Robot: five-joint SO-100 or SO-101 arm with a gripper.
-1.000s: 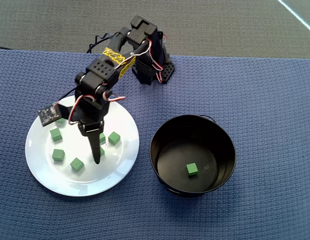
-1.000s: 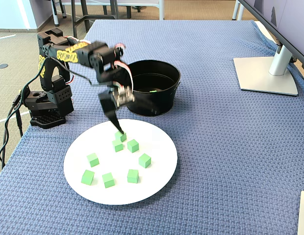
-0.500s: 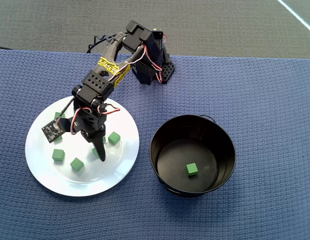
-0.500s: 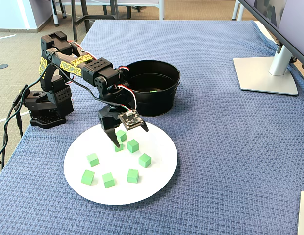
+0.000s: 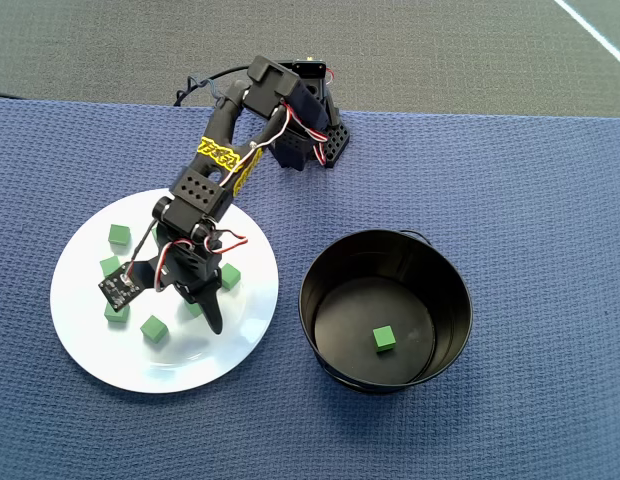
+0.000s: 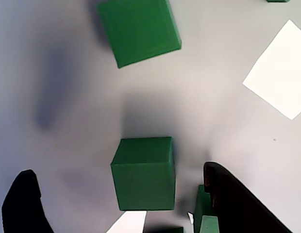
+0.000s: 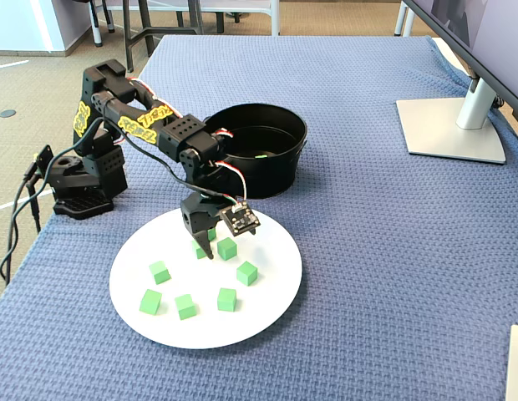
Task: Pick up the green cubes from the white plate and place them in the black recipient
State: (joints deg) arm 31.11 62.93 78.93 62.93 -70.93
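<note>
Wrist view is showing the gripper [image 6: 121, 204] standing apart, its two dark fingertips flanking one green cube [image 6: 143, 172] that is lying on the white plate [image 6: 228, 126], with nothing clamped yet. A second cube [image 6: 138, 30] is sitting farther off, and another is crowding just beside the right fingertip, which looks likely to get nudged. Judging by its matte faces and sharp edges, the cube is probably light and stiff, so two opposite flat sides are offering the best hold; the glossy plate under it is likely letting it slide if pushed off-centre. Overhead, the gripper [image 5: 212, 318] is reaching down among the cubes on the plate [image 5: 80, 345], while the black pot [image 5: 385, 308] beside it on the table [image 5: 530, 250] is already holding one cube [image 5: 384, 338].
</note>
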